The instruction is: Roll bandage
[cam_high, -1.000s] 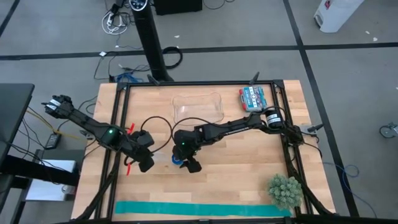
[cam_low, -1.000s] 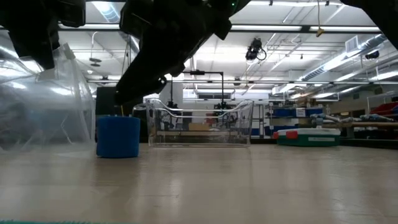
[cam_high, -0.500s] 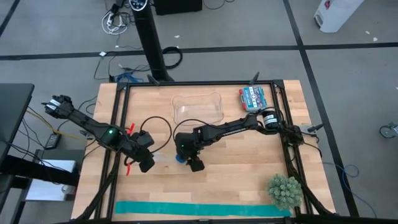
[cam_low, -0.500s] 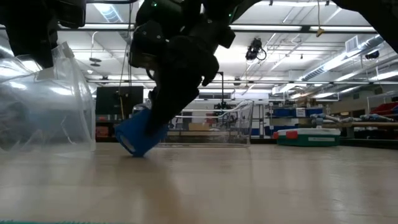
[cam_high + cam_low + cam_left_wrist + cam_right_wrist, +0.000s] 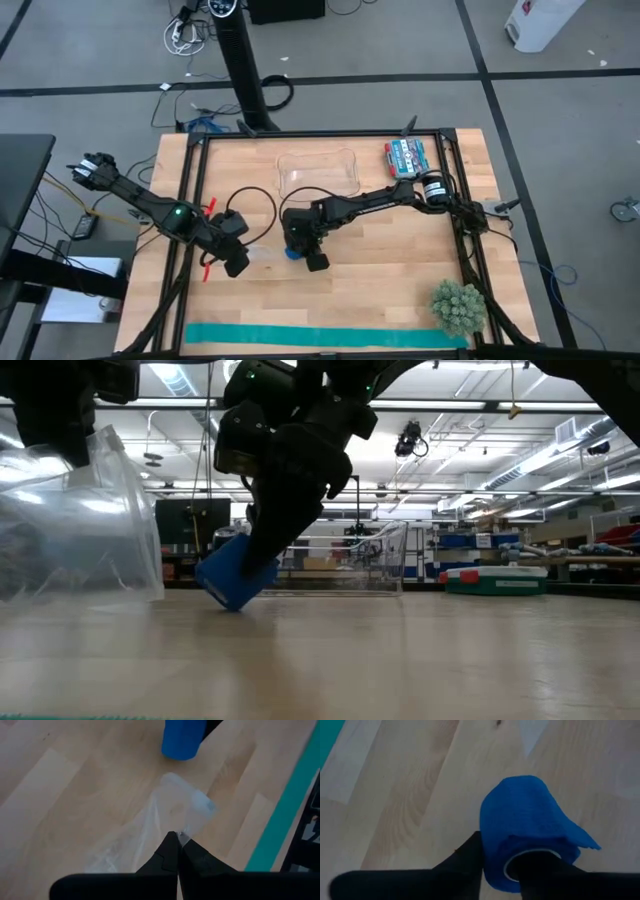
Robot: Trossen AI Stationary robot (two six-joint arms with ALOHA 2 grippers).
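Note:
The bandage [image 5: 520, 820] is a small royal-blue roll, tilted on the wooden table near its middle, and it also shows in the low view [image 5: 232, 575] and the high view [image 5: 291, 253]. My right gripper [image 5: 502, 857] comes down on it from above and is closing on it. To its left, my left gripper [image 5: 176, 836] is shut on a clear plastic bag [image 5: 165, 810], which bulges open toward the roll [image 5: 80, 530]. My left gripper pinches the clear bag's rim [image 5: 183, 838] between its shut fingertips, slanting down from above; the bag's body hangs down from them. My right gripper has one finger [image 5: 540, 870] in the roll's hollow core and the other [image 5: 465, 855] outside, on the roll's wall [image 5: 490, 850]. The fingers slant down from above. The roll is tilted, its lower edge [image 5: 235, 604] on the table.
A clear plastic container [image 5: 318, 172] stands at the far middle, with a small green-and-red case [image 5: 408, 157] to its right. A long teal strip [image 5: 320, 336] lies along the near edge, and a green spiky ball [image 5: 458, 305] sits at the near right.
My right gripper has come down onto the blue roll and is closing on it. The roll, standing upright a second ago, is now tipped over with only its lower edge on the table.

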